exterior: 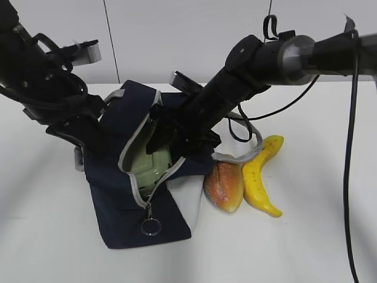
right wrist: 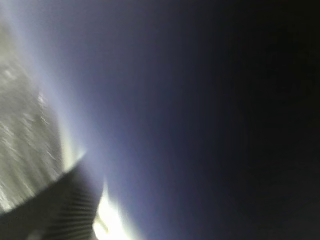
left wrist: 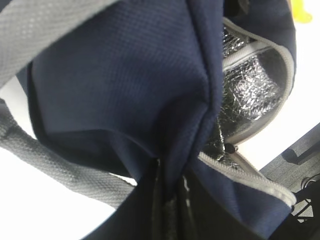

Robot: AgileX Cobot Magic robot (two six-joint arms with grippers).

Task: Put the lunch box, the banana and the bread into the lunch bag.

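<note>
The navy lunch bag [exterior: 118, 194] stands at the middle left with its zipper open. The sage-green lunch box [exterior: 150, 166] shows inside the opening. My right gripper [exterior: 163, 137] reaches into the bag at the box's upper end; its jaws are hidden. The right wrist view is a blur of navy fabric [right wrist: 175, 100] and foil lining [right wrist: 20, 130]. My left gripper [exterior: 88, 140] is shut on the bag's left wall; in the left wrist view it [left wrist: 167, 200] pinches a fold of navy fabric [left wrist: 125, 90]. The bread [exterior: 224, 185] and the banana [exterior: 262, 175] lie on the table right of the bag.
The bag's grey handle [exterior: 244, 154] drapes over the bread's top end. A metal zipper ring [exterior: 151, 226] hangs at the bag's front. The bag's foil lining [left wrist: 250, 95] and a grey handle strap [left wrist: 55, 167] show in the left wrist view. White table [exterior: 306, 236] all round.
</note>
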